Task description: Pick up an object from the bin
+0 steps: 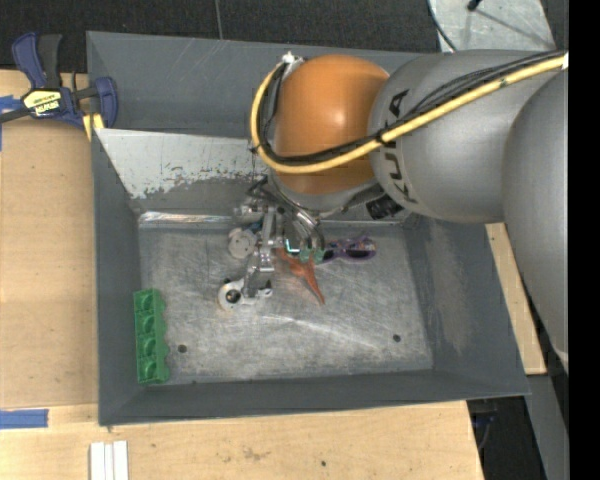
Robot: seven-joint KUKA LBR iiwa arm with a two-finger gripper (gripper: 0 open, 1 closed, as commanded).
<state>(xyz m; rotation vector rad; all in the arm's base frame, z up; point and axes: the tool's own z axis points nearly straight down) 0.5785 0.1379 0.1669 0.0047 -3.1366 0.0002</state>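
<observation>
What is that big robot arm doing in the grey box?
The robot arm reaches down into the grey bin to pick something up. Its gripper is low over the middle of the floor, right by a small whitish round thing. An orange pointed piece lies just to the right and a purple thing beyond that. A green studded block sits apart by the left wall. Whether anything is grabbed yet, I cannot tell.

One high, slightly oblique view over bin (114,268)
</observation>
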